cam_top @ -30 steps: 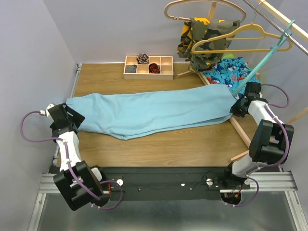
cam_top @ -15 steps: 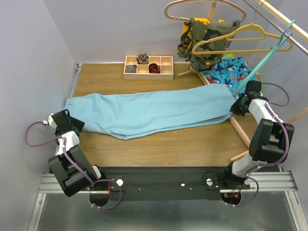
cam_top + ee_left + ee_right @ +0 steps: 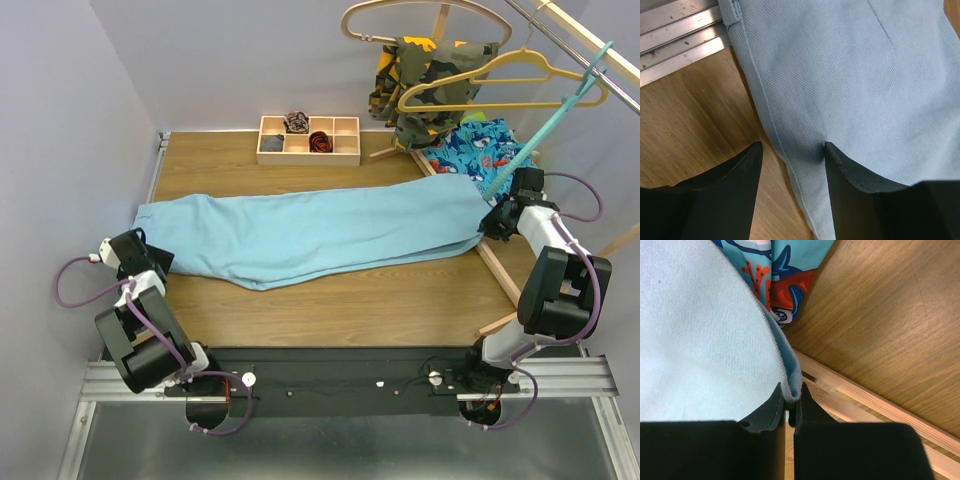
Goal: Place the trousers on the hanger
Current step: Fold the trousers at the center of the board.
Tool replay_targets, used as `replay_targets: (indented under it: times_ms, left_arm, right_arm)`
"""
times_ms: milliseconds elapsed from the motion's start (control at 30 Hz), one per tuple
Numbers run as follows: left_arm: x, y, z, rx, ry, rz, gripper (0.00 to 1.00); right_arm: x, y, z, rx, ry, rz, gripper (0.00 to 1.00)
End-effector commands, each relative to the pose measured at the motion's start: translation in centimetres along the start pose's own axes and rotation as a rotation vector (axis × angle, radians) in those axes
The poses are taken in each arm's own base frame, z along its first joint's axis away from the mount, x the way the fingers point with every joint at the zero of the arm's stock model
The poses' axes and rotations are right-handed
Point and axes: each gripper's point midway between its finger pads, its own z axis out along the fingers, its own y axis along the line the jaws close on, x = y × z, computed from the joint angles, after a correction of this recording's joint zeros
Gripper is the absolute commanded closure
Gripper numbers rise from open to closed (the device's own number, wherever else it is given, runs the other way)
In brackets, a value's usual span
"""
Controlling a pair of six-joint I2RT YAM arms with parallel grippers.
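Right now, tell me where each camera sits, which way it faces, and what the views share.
Top external: above and behind the bases, looking down at the table; both arms show, trousers between them, hanger at right.
Left wrist: on the left arm, looking down past the open left gripper astride the trousers' hem.
Right wrist: looking down past the right gripper, shut on the trousers' edge beside the shark-print cloth.
Shared: all three see the trousers; each wrist sees one end.
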Motion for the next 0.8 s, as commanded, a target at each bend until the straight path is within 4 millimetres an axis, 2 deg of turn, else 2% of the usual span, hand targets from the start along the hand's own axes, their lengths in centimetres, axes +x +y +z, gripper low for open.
replay_targets:
  times_ms: [0, 67, 200, 300, 333, 467, 667, 767]
  left_arm:
    - [0.0, 1.4, 0.1, -0.053, -0.032, -0.061, 0.4]
    - [0.6, 1.7, 0.6, -0.06, -0.012, -0.056, 0.4]
    - [0.3, 1.2, 1.2, -0.049, 0.0, -0.052, 0.41]
    - [0.3, 1.0, 1.4, -0.045, 0.01, -0.044, 0.59]
    - [0.4, 0.9, 1.3, -0.04, 0.013, -0.041, 0.73]
    - [0.5, 0.6, 1.3, -0.016, 0.022, -0.004, 0.98]
    - [1.7, -2.0, 0.6, 0.069, 0.056, 0.077, 1.0]
    - [3.3, -3.7, 0.0, 0.103, 0.088, 0.134, 1.0]
  right_arm:
    - [-1.5, -0.3, -0.3, 0.009, -0.033, 0.03, 0.99]
    - [-1.6, -0.5, -0.6, 0.014, -0.043, 0.036, 0.99]
    - [-2.3, -0.7, -1.0, 0.019, -0.068, 0.04, 0.99]
    - [-2.8, -1.0, -1.4, 0.021, -0.083, 0.049, 0.99]
    - [-2.8, -1.2, -1.4, 0.026, -0.082, 0.056, 0.99]
    - [-3.4, -2.3, -1.7, 0.045, -0.093, 0.076, 0.99]
    - [-4.7, -4.6, -2.3, 0.074, -0.116, 0.129, 0.99]
    - [-5.5, -6.0, -2.7, 0.093, -0.132, 0.155, 0.99]
